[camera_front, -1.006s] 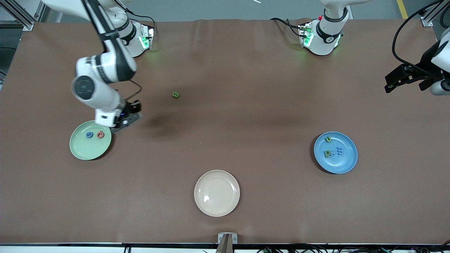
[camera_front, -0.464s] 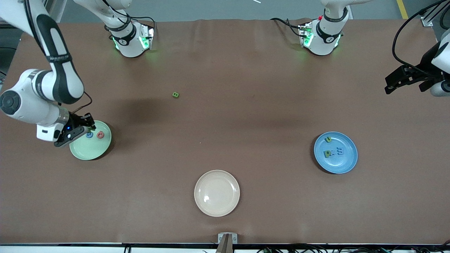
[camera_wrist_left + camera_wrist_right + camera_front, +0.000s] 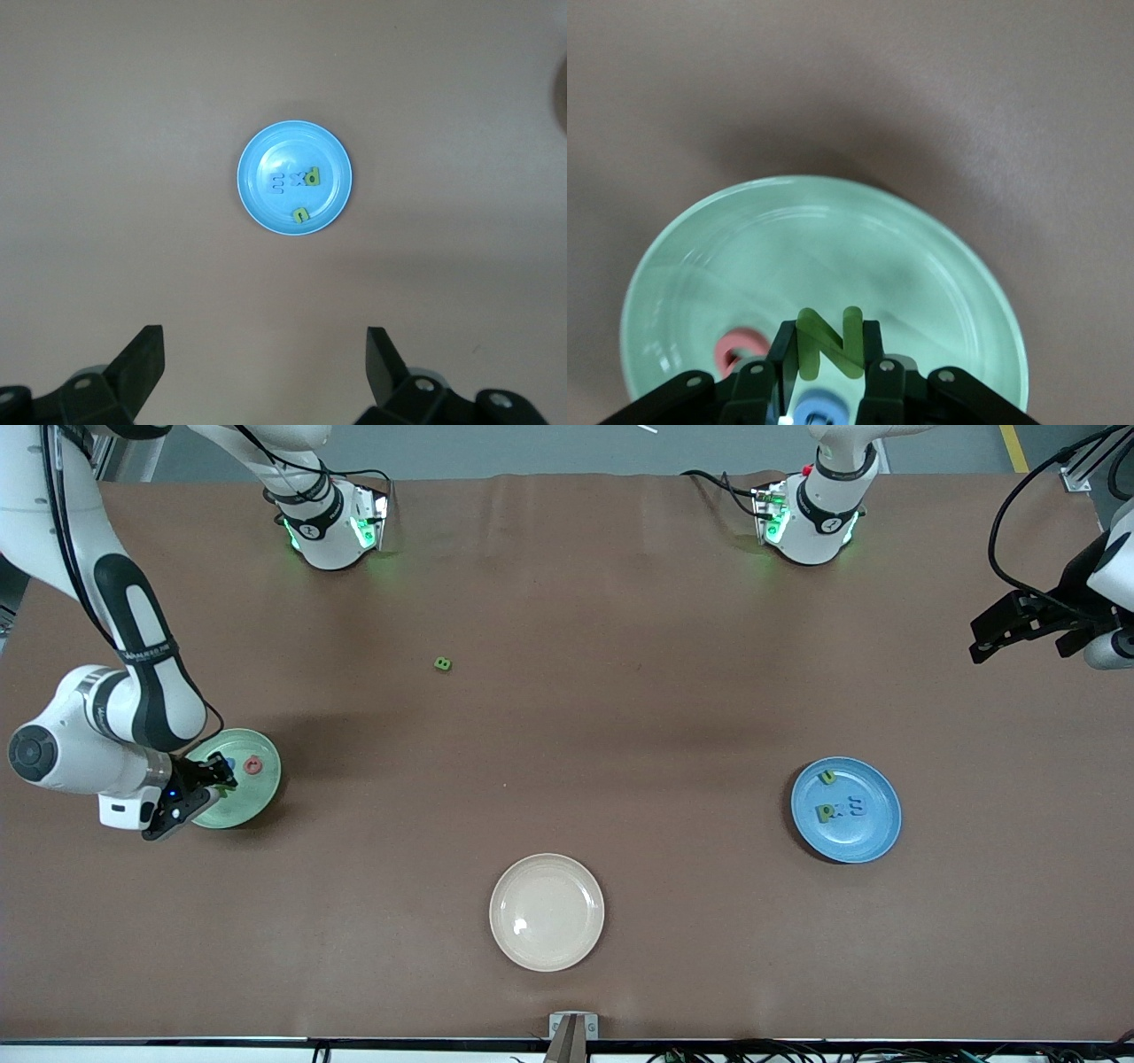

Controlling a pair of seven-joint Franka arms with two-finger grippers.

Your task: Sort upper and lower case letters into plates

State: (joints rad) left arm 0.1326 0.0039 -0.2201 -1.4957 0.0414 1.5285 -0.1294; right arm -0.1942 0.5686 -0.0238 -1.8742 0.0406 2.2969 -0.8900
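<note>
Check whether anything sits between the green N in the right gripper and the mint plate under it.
Nothing visible does. The right gripper holds the green N over bare mint plate; the red-pink letter and blue letter lie off to the side.

A robotics lab: two white arm bases (image 3: 330, 522) with green status lights are bolted to a brown-covered desk (image 3: 620, 691), aluminium framing (image 3: 1076, 469) stands at the corners, black cables (image 3: 1010, 522) hang loose, and grey floor carries a yellow line (image 3: 1014, 447).
</note>
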